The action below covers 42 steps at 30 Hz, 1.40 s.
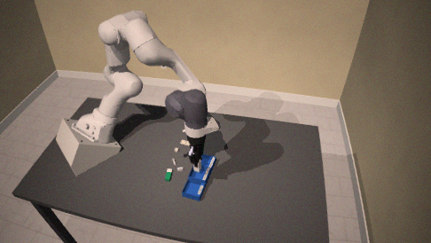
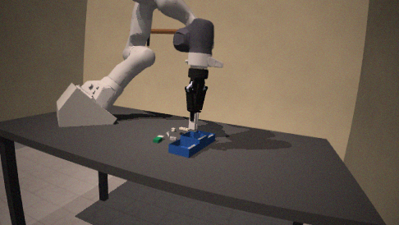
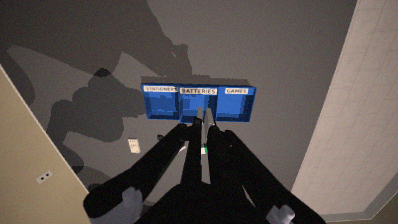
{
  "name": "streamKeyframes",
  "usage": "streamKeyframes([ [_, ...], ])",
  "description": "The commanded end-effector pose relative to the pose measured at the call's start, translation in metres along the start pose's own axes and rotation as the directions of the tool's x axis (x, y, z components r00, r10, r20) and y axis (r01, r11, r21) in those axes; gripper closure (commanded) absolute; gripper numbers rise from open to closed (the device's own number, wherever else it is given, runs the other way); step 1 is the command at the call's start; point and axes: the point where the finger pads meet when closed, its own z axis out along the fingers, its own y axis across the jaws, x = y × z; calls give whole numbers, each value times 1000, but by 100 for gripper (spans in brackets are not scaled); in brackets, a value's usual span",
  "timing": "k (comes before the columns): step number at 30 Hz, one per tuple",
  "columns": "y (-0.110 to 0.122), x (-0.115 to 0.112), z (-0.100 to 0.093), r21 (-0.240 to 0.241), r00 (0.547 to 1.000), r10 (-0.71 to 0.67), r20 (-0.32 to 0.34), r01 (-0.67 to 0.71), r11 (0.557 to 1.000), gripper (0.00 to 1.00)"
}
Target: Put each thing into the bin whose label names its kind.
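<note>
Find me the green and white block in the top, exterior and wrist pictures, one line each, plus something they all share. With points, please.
Top: the green and white block (image 1: 168, 175) (image 2: 158, 140) (image 3: 204, 150) lies left of the bins, below centre.
Exterior: left of the bins, below centre.
Wrist: partly hidden among the gripper's fingers, below the bins.
Shared landmark: the blue bins (image 1: 191, 196) (image 2: 179, 150) (image 3: 235, 119).
</note>
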Motion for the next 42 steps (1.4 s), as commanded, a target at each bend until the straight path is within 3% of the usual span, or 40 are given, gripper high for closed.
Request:
streamKeyframes([
  [1, -4, 1, -2, 0, 999, 32, -12, -32, 999, 95],
  [9, -4, 1, -2, 0, 999, 32, -12, -32, 999, 95],
  [33, -4, 2, 57, 0, 999, 32, -12, -32, 999, 95],
  [42, -4, 2, 58, 0, 999, 32, -12, -32, 999, 95],
])
